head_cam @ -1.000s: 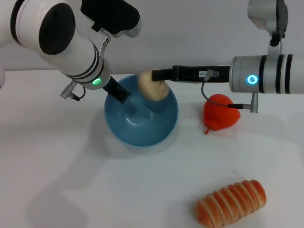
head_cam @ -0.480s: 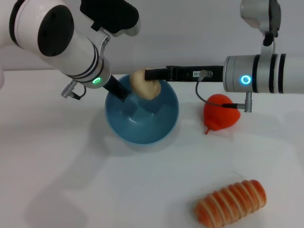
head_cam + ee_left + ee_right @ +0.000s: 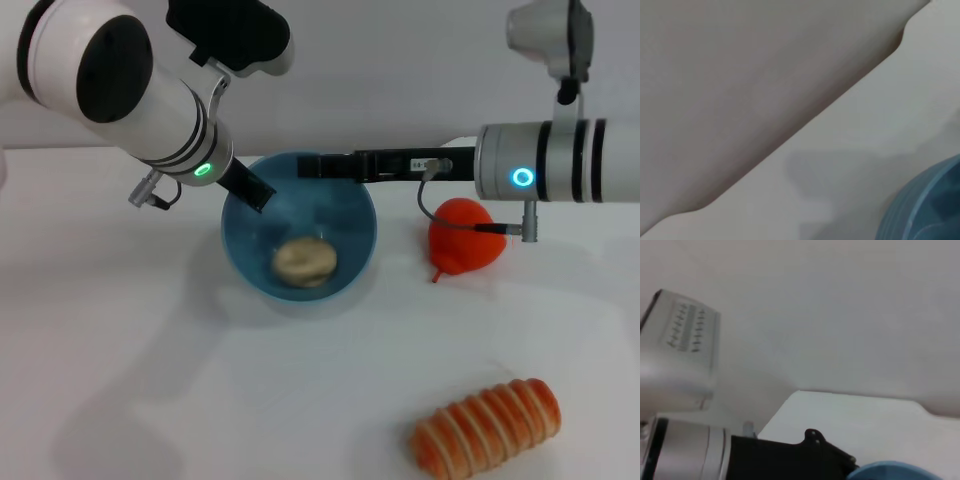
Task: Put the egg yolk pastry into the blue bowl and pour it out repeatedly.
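Head view: egg yolk pastry (image 3: 305, 260) inside blue bowl (image 3: 352, 262); left tool (image 3: 252, 193) grips rim (right tool (image 3: 310, 165) state unclear).

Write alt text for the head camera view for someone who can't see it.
A beige egg yolk pastry lies inside a blue bowl on a white table. The left gripper meets the bowl's rim, the right gripper reaches over its far edge, and a red fruit and orange bread roll sit nearby.

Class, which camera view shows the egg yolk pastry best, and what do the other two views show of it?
The head view: the pastry lies in full sight on the floor of the blue bowl. Neither wrist view shows the pastry at all; each catches only a sliver of the bowl's rim.
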Available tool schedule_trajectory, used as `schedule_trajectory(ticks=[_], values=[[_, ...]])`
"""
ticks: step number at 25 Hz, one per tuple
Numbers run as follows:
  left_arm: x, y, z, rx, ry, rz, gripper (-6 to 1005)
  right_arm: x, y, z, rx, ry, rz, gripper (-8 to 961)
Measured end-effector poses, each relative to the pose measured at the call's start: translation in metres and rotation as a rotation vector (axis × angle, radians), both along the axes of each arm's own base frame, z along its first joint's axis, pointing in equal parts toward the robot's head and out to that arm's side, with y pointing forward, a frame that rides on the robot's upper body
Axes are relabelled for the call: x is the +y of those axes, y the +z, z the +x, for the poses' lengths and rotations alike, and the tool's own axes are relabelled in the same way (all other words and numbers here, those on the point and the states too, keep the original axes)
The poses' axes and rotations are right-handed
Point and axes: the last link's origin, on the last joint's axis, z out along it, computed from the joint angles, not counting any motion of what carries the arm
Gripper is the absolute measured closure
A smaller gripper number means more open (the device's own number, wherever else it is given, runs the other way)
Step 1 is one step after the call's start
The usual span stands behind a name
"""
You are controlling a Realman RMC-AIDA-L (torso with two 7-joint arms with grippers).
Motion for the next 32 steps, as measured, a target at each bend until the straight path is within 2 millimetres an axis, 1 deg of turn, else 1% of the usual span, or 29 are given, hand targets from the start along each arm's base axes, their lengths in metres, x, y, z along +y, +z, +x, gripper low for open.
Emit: schedule_trajectory(ticks=[4, 8, 11, 15, 18, 20, 22, 26, 29, 32], values=[[0.0, 0.0, -0.003, -0.004, 0.003, 0.005, 999, -0.003, 0.008, 0.014, -0.05, 0.106, 0.099, 443], [-0.001, 0.001, -0.009, -0.004, 0.014, 0.009, 1000, -0.004, 0.021, 0.033, -0.073, 0.181, 0.258, 443], [-0.001, 0.002, -0.009, -0.011, 0.012, 0.015, 1000, -0.006, 0.031, 0.043, -0.124, 0.281, 0.385, 442], [0.0, 0.002, -0.009, -0.016, 0.006, 0.021, 1000, -0.006, 0.043, 0.055, -0.191, 0.367, 0.554, 442], [0.001, 0.002, -0.008, -0.026, -0.001, 0.031, 1000, -0.01, 0.047, 0.063, -0.252, 0.442, 0.677, 442], [0.001, 0.002, -0.009, -0.033, -0.003, 0.038, 1000, -0.013, 0.048, 0.07, -0.259, 0.439, 0.743, 442], [0.002, 0.001, -0.008, -0.038, -0.009, 0.043, 1000, -0.019, 0.048, 0.079, -0.251, 0.414, 0.791, 442], [0.004, 0.001, -0.008, -0.046, -0.018, 0.051, 1000, -0.04, 0.042, 0.098, -0.285, 0.428, 0.893, 441], [0.005, 0.001, -0.004, -0.058, -0.029, 0.058, 1000, -0.056, 0.04, 0.11, -0.274, 0.388, 0.968, 441], [0.006, 0.002, -0.003, -0.067, -0.037, 0.063, 1000, -0.072, 0.046, 0.123, -0.258, 0.328, 1.038, 441]])
